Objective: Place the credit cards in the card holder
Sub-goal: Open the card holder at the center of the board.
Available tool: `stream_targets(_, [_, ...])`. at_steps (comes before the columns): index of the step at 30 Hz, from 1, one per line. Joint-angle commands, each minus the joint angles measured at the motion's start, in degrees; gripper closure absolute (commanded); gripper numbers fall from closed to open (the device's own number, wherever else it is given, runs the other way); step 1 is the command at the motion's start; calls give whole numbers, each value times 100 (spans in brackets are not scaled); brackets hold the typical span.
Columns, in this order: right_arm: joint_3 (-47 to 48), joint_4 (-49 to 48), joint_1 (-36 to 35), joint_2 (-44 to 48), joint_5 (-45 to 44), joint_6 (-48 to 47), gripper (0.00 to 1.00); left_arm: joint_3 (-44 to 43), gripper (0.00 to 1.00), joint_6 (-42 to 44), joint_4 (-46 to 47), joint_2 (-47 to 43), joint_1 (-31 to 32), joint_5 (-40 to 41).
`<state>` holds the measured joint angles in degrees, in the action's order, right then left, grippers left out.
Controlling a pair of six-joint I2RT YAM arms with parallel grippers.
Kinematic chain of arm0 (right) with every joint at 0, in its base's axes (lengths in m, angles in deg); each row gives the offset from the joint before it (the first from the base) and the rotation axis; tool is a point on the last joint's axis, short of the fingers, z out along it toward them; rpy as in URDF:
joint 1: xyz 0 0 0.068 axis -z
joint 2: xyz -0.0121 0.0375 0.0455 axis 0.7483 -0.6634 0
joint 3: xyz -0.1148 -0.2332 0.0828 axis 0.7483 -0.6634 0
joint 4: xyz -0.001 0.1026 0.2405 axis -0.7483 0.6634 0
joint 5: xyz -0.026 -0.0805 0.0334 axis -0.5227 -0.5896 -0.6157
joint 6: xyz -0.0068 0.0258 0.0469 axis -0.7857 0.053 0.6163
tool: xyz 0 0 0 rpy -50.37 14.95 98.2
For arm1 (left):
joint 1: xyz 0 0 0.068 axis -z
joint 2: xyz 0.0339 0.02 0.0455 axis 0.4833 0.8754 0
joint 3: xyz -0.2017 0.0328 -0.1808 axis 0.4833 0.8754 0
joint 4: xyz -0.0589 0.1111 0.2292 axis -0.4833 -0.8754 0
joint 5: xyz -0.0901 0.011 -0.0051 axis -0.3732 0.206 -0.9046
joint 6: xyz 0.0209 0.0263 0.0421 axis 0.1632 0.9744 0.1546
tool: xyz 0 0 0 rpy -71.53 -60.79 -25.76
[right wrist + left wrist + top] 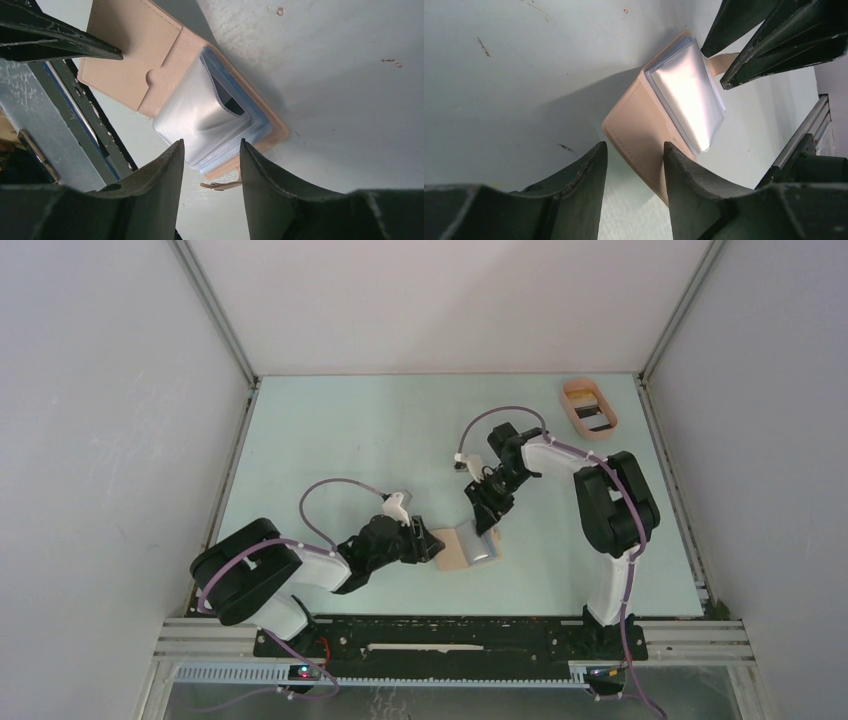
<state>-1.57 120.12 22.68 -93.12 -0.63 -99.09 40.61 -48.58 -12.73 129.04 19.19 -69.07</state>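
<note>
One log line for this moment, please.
card holder: open | left claw: open, at its edge | right claw: open, over it

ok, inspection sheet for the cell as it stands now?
Surface: pale table, a few small scuffs.
Job's things: card holder lies open near the front, clear sleeves fanned up, snap tab sticking out. The credit cards sit in the peach tray at the far right, count unclear.
Clutter: nothing seen.
Grippers: left pincer open at the holder's tan flap. Right pincer open over the sleeves. Neither holds a card.
Cables: purple cables loop above both arms.
Surroundings: white walls, metal rail along the near edge.
</note>
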Motion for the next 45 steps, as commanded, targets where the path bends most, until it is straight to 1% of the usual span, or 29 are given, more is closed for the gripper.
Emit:
stream_targets(1, [114,24,-8,-55,141,75,46,133,49,191,222,-74,-26,-100])
stream_targets(14, [322,457,-81,-440,1081,-57,50,263,47,191,537,-128,-23,-159])
stream_targets(20, [398,632,-78,-348,1684,-151,51,475,40,200,708,-537,-25,-83])
stream_targets(23, [445,742,-87,-377,1939,-195,51,538,35,220,498,-894,-25,7])
stream_targets(26, [494,838,-102,-453,2210,-207,52,629,32,263,213,-1340,-21,16])
stream_targets(28, [512,853,-128,-505,2416,-165,52,708,30,321,-27,-1714,-21,215])
stream_targets(32, [514,744,-332,-619,2738,81,54,876,25,467,-679,-2746,-20,324])
stream_targets(34, [494,529,-478,-671,2759,311,55,949,22,536,-996,-3253,-25,292])
stream_targets(37, [460,215,-780,-786,2661,631,61,1128,16,530,-1321,-4067,-24,257])
stream_targets(38, [434,102,-859,-816,2635,739,62,1191,12,525,-1390,-4330,-22,235])
stream_targets(40, [399,-85,-999,-871,2545,918,62,1328,2,500,-1526,-4874,-25,195])
stream_targets(42, [391,-193,-1096,-925,2427,1030,62,1479,0,440,-1524,-5312,-20,122])
stream_targets(45, [391,-278,-1142,-978,2179,1125,59,1570,0,264,-1591,-5686,-24,82])
